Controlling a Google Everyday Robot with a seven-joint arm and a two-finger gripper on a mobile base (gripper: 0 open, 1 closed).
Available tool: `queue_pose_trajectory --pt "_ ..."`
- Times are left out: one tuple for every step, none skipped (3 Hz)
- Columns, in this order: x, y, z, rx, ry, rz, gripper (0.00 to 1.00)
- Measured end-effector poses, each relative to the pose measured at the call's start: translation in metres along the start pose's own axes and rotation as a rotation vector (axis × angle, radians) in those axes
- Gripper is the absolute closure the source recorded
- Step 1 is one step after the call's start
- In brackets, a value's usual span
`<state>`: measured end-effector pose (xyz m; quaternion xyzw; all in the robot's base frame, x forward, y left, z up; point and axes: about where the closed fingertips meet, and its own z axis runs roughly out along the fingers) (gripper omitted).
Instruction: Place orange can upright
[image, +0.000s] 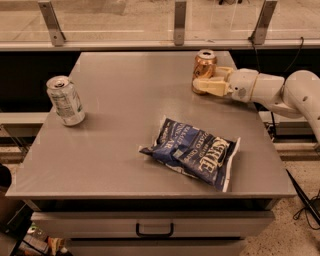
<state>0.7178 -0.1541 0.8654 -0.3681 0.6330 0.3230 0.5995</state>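
Note:
The orange can (204, 64) stands upright on the grey table (125, 110) near its back right corner, silver top with pull tab facing up. My gripper (206, 80) reaches in from the right on the white arm (280, 92). Its cream fingers (209, 88) sit on either side of the can's lower half, opened wide. The can's base rests on or just at the table surface.
A silver-white can (65, 100) stands upright at the table's left side. A blue chip bag (192, 152) lies flat front of centre. A railing with metal posts (180, 22) runs behind the table. A drawer with a handle (154, 230) is below the front edge.

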Motion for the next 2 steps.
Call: queue_pose_trajectory --pt "-0.0002 0.0015 0.0029 -0.005 0.000 0.000 0.00" --pt "-0.0002 0.0016 0.0030 -0.005 0.000 0.000 0.00"
